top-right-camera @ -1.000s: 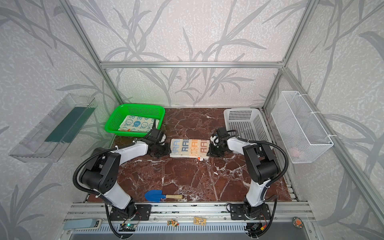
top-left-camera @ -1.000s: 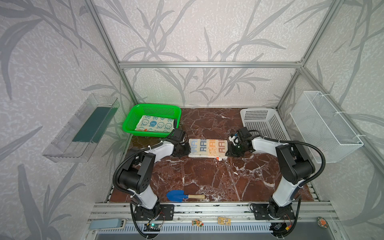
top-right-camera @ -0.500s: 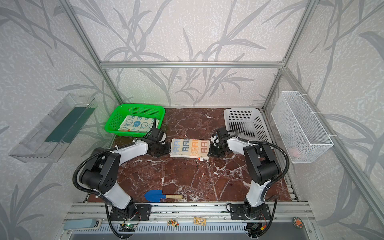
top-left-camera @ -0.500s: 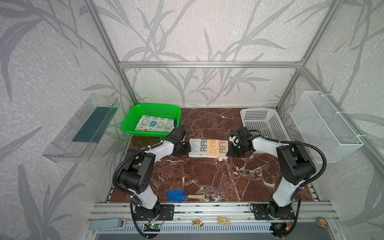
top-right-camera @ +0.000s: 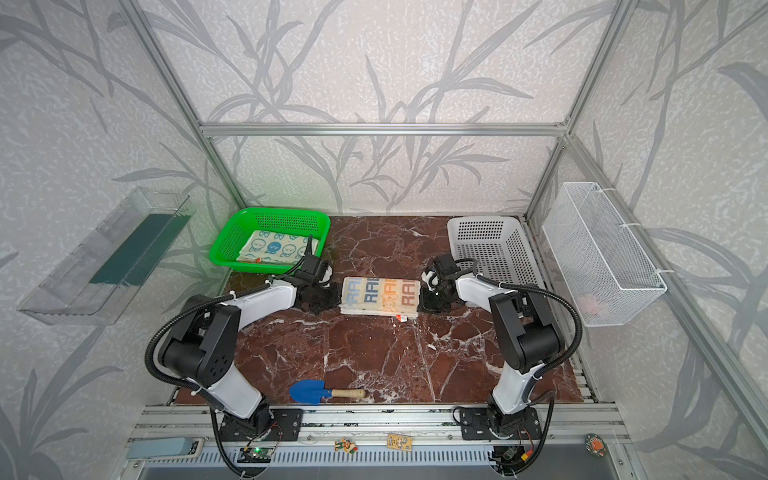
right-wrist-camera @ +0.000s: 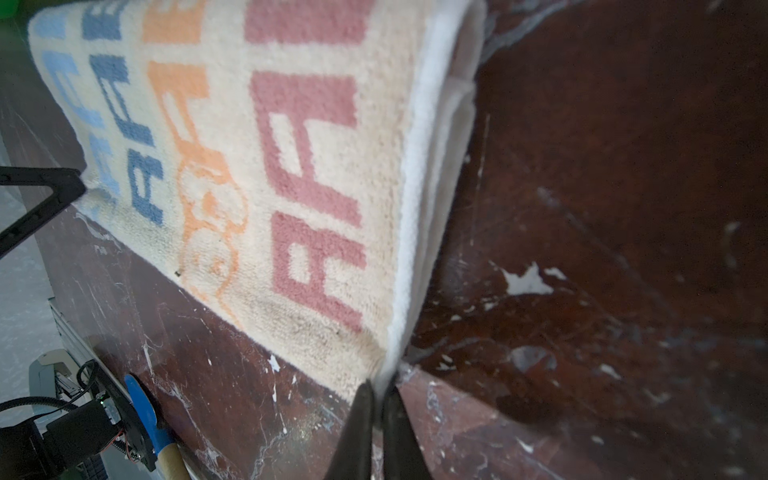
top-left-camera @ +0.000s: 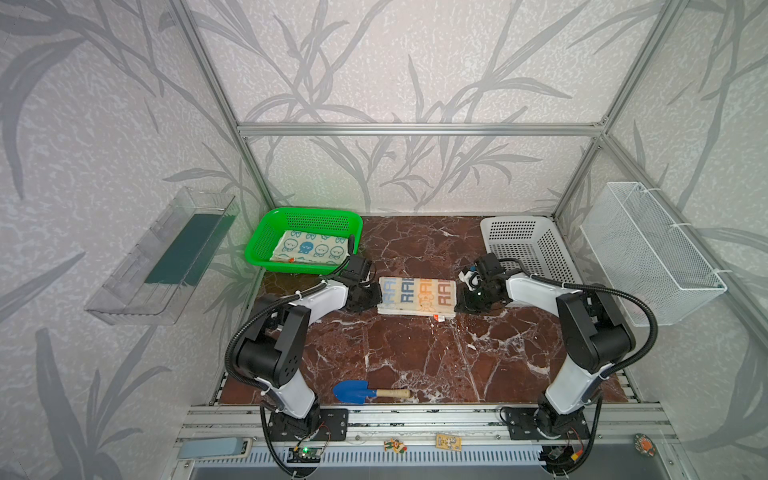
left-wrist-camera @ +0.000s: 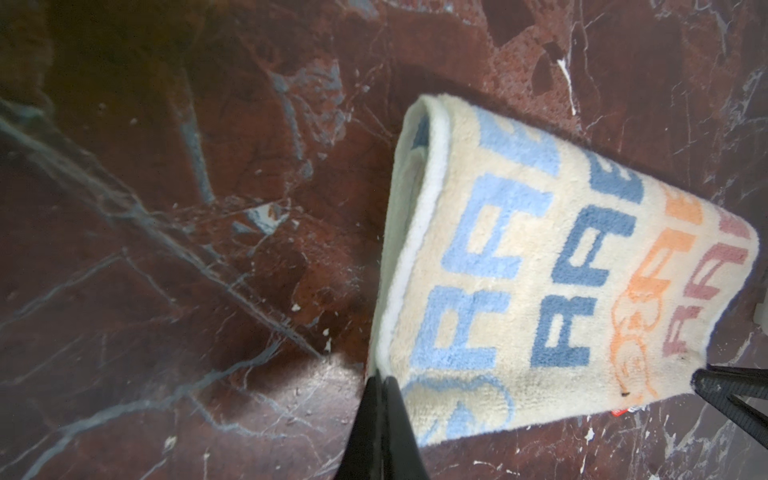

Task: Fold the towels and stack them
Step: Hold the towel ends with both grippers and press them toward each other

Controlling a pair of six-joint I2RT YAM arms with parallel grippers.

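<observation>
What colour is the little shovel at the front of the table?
The shovel has a blue scoop and a light wooden handle, clearest in a top view.

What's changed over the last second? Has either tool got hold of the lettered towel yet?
The left one has. The left tool closed the last bit and now pinches the folded RABBIT towel at one end, by the corner; the right tool is still closing at the other end. The arms barely shifted. The towel itself, the blue-bunny towel in the green basket and the blue trowel stayed put.
</observation>
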